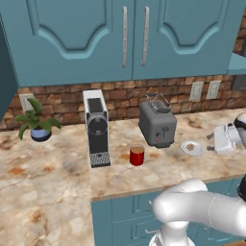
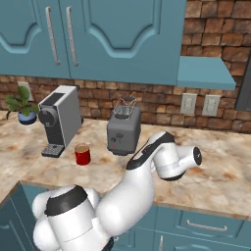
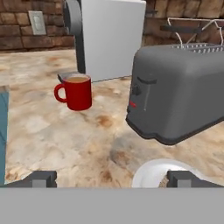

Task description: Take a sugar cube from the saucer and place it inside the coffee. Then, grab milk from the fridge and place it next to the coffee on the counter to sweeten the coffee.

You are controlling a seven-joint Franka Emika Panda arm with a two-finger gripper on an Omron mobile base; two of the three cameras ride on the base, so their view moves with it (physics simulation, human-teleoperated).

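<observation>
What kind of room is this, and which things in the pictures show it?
Very likely a home kitchen, rendered: a marbled stone counter under teal wall cabinets, with a coffee machine and a grey toaster standing against a brick wall.

Kitchen: teal cabinets (image 1: 96, 38), marbled counter (image 1: 43, 178), toaster (image 1: 157, 124), coffee machine (image 1: 97, 129).

We find no text, label, brand or number that we can read. The coffee machine (image 1: 97, 127), the toaster (image 1: 157, 123), the red cup (image 1: 137, 155) and the teal cabinets (image 1: 120, 36) bear no writing that we can make out.
</observation>
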